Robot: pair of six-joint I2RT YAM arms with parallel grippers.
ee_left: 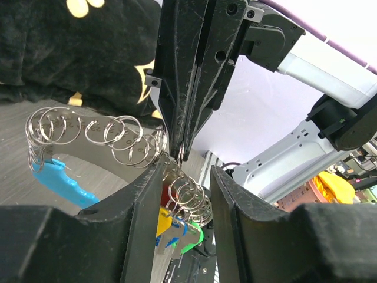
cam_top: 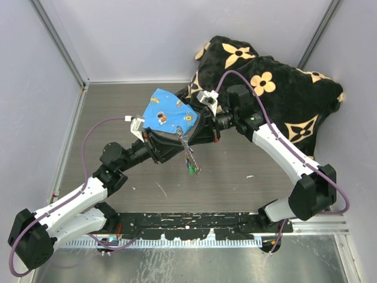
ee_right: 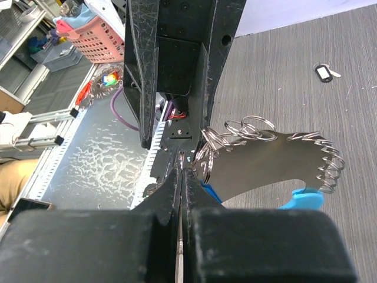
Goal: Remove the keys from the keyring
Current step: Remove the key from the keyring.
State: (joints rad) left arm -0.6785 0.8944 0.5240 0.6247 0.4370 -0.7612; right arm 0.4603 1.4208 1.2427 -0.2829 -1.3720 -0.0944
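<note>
The keyring [ee_left: 103, 165] is a curved grey plate edged with many silver split rings, with a light-blue piece [ee_left: 59, 177] at one end. It hangs in the air between both arms. My right gripper [ee_right: 181, 160] is shut on a thin metal edge of it, and its fingertips [ee_left: 179, 147] come down from above in the left wrist view. My left gripper [ee_left: 187, 172] stands open around a bunch of rings and the keys [ee_left: 177, 227], which have yellow, blue, green and red heads. From above, the keys [cam_top: 191, 164] dangle below the two grippers.
A blue printed cloth [cam_top: 168, 112] lies behind the grippers. A black flowered cushion [cam_top: 283, 94] fills the back right corner. One loose dark-headed key [ee_right: 323, 72] lies on the grey table. A black rail [cam_top: 188, 227] runs along the near edge.
</note>
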